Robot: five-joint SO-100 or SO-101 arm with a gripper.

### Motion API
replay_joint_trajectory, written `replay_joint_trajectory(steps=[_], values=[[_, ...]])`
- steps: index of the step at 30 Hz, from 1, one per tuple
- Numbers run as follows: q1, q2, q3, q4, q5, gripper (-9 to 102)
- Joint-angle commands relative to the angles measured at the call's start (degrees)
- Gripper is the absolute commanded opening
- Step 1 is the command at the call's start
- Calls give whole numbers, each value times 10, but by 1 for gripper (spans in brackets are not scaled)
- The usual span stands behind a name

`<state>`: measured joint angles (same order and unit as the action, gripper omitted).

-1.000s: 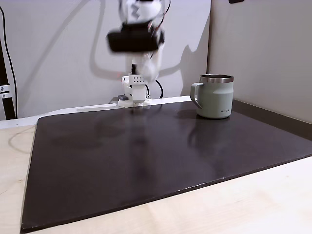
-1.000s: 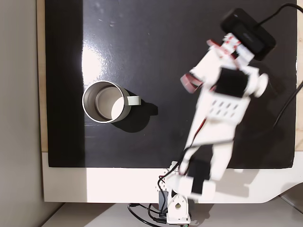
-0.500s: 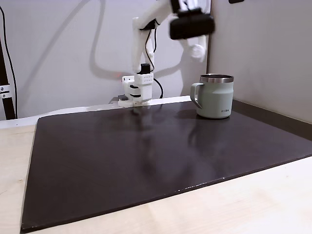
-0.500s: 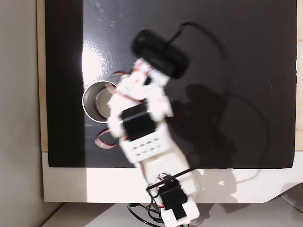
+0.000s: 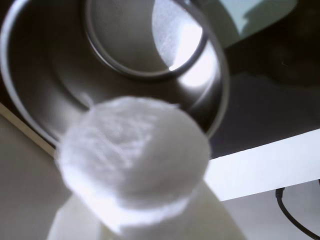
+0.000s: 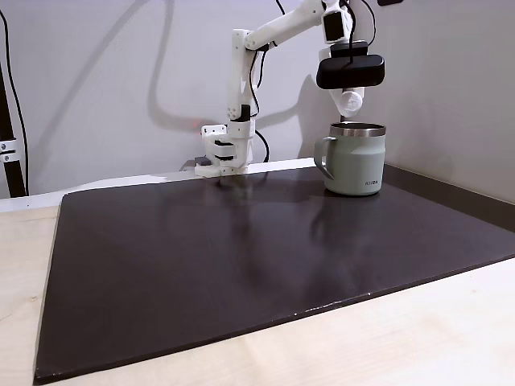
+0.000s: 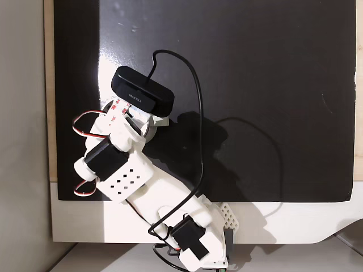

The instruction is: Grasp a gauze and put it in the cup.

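The white gauze (image 5: 132, 155) fills the lower middle of the wrist view, held at the tip of my gripper, with a white finger (image 5: 150, 225) showing beneath it. Right behind it gapes the steel inside of the cup (image 5: 115, 50). In a fixed view from the side, the pale green cup (image 6: 354, 165) stands at the back right of the dark mat, and my gripper (image 6: 351, 102) hangs just above its rim, shut on the gauze. From above, the arm (image 7: 119, 167) covers nearly all of the cup.
A dark mat (image 6: 241, 257) covers the light wooden table (image 6: 418, 338). The arm's base (image 6: 221, 157) stands at the mat's back edge, left of the cup. A grey wall (image 6: 451, 88) rises close behind the cup. A black cable (image 7: 198, 141) loops over the mat.
The arm has swung from over the mat's middle across to the cup. The gripper with the gauze now hangs directly over the cup's mouth.
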<state>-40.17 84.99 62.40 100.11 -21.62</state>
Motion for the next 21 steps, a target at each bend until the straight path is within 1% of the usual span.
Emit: replay_joint_trajectory(steps=[1, 4, 5, 7, 8, 10, 13, 21], values=[[-1, -1, -19, 2, 4, 0], [0, -5, -20, 2, 4, 0], [-1, -5, -20, 2, 4, 3], [-2, -7, -21, 1, 13, 20], [-4, -8, -21, 1, 13, 26], [-8, -9, -20, 1, 13, 34], [-12, -9, -20, 1, 13, 36], [-13, -8, -11, 2, 17, 36]])
